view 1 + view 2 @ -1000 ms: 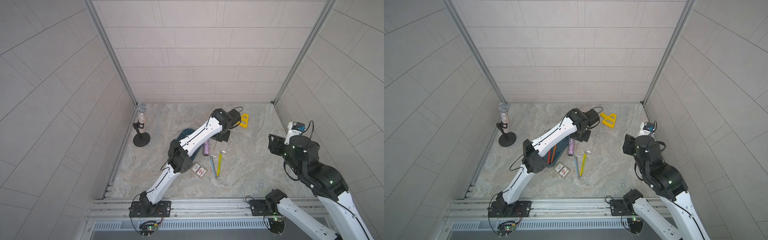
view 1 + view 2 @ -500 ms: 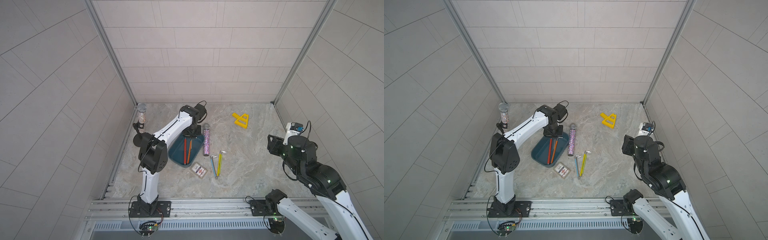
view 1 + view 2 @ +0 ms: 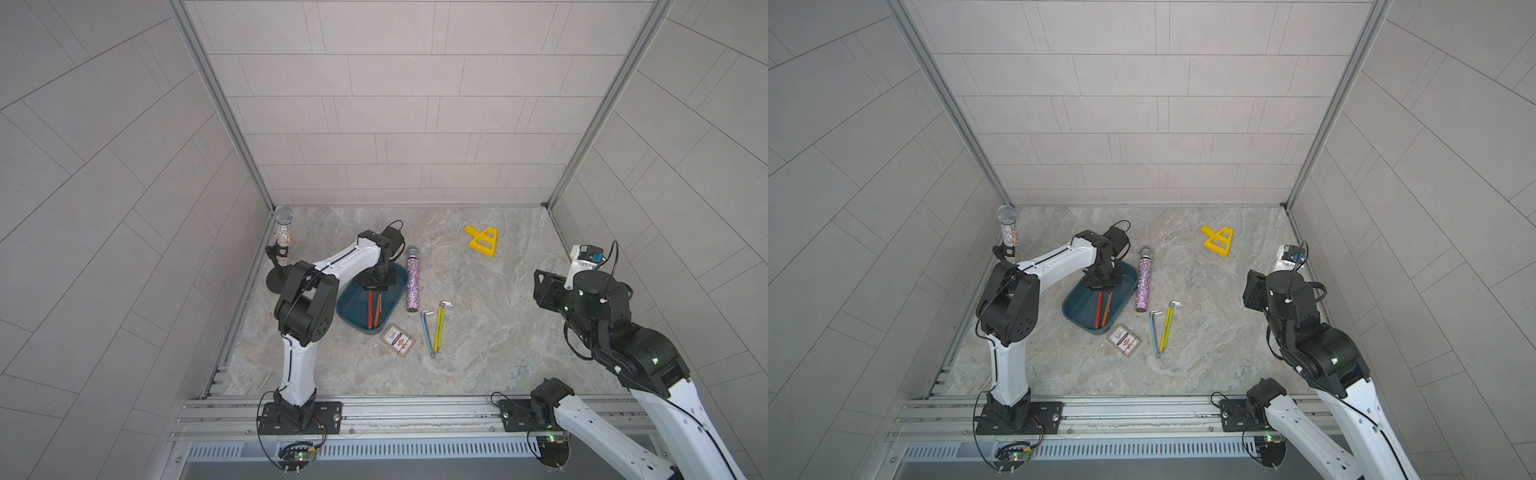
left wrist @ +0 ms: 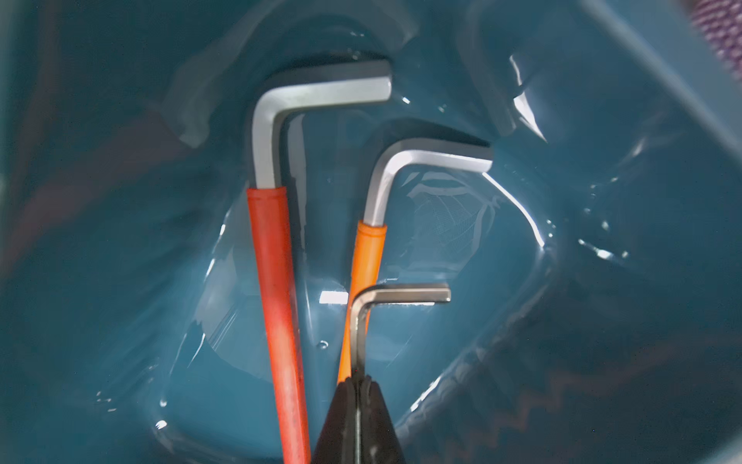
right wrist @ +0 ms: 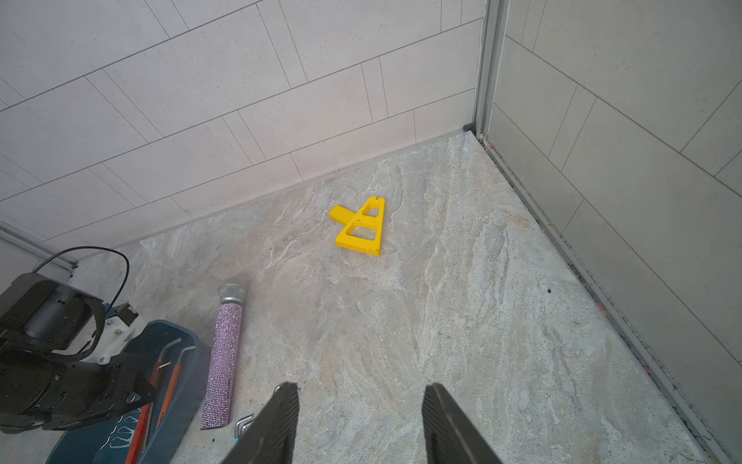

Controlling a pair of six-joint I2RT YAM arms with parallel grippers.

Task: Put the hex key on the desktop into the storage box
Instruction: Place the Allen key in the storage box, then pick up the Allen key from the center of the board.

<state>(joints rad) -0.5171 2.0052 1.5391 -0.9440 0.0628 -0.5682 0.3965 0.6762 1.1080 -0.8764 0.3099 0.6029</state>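
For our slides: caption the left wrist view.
Left hand shut on thin bare-steel hex key above red-sleeved hex key and orange-sleeved hex key in teal plastic storage box.

Bright diffuse light, faint shadows, glare, blurred close-up edges

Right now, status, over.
Left claw shut on bare hex key over storage box. Right claw open, empty. Blue hex key, yellow hex key on desktop. No obstruction.

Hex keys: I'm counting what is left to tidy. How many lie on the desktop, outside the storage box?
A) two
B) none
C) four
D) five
A: only the blue hex key and the yellow hex key lie on the desktop; the red hex key and orange hex key are in the storage box, and the left gripper grips a steel hex key.
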